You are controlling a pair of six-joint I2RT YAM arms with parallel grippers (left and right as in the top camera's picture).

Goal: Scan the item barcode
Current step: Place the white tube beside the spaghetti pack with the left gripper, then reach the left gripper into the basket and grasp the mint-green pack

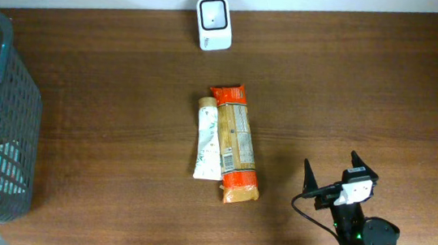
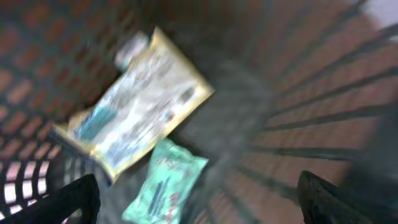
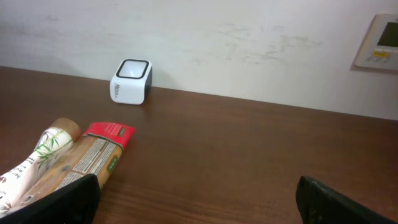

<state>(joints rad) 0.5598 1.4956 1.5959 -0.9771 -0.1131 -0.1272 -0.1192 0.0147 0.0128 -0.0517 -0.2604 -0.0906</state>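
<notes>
A long tan packet [image 1: 234, 144] with orange-red ends lies flat on the counter [image 1: 353, 88], a printed label panel facing up, well in front of the white scanner [image 1: 213, 24]. A white tube [image 1: 207, 140] with green leaf print touches it on the basket [image 1: 20, 118] side. Only the right wrist view shows the scanner's side face. The blurred left wrist view looks into the basket: a yellow-edged pouch [image 2: 134, 102] and a teal sachet [image 2: 166, 190] lie beneath the spread left claw [image 2: 202, 202]. The right claw [image 1: 333, 169], farther from the scanner than the packet, is spread wide and holds nothing.

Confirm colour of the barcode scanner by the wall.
Scanner: white body, dark-framed pale scan window. Shows best in the overhead view.
</notes>
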